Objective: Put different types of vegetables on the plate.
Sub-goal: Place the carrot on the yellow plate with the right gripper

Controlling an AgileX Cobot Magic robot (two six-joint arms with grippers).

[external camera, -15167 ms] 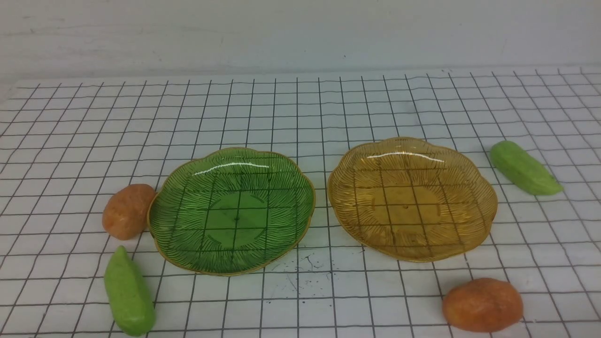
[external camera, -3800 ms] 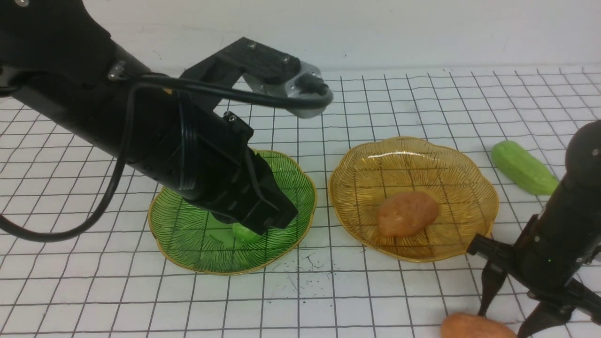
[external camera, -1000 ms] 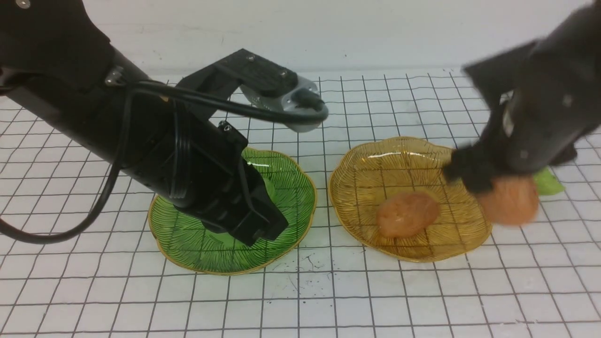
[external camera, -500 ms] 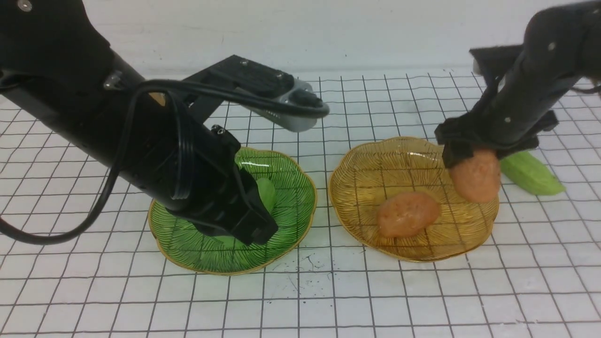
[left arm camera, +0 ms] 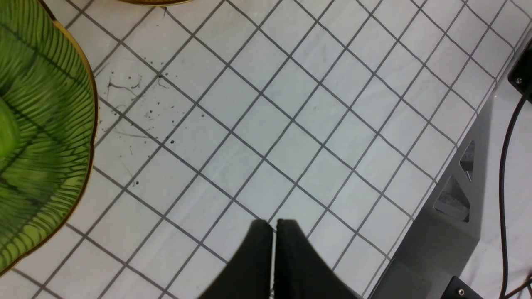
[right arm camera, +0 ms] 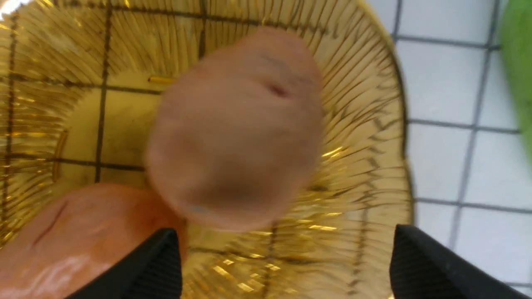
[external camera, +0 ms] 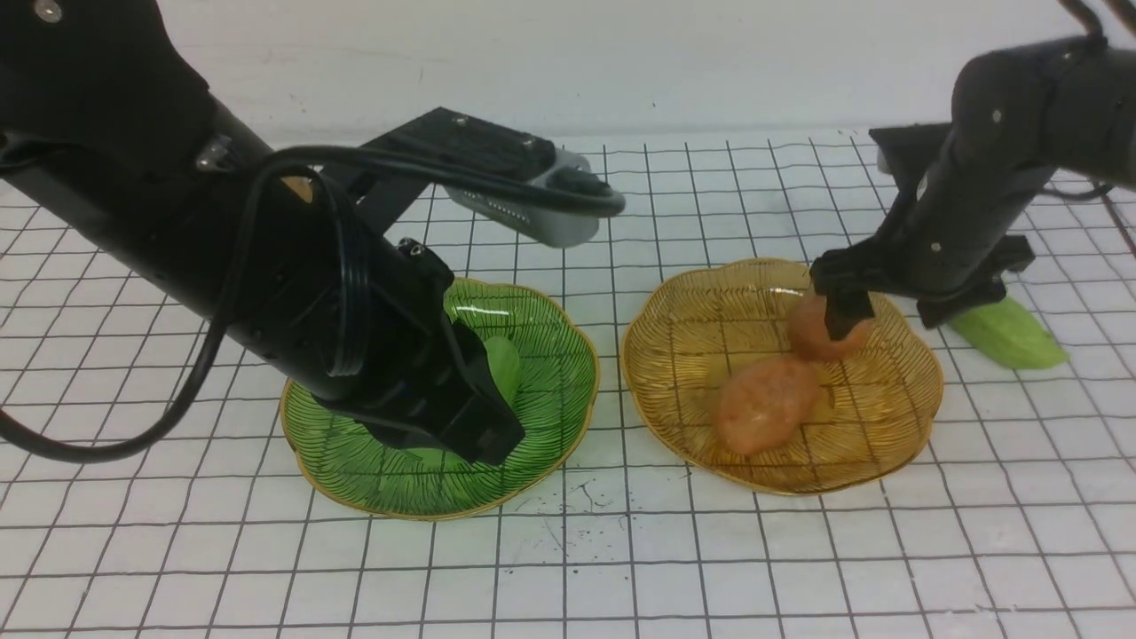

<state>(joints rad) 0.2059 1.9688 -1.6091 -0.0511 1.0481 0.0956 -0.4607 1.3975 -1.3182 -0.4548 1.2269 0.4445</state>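
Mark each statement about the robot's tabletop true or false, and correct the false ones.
1. Two toy potatoes are in the amber plate: a nearer potato and a farther potato. True.
2. The left end effector is open. False: its fingers are shut together, holding nothing.
3. The green plate is empty. False: a toy cucumber lies in it.
4. A second toy cucumber lies on the table, outside the amber plate. True.
5. The right end effector grips a cucumber. False: it is open over the amber plate.
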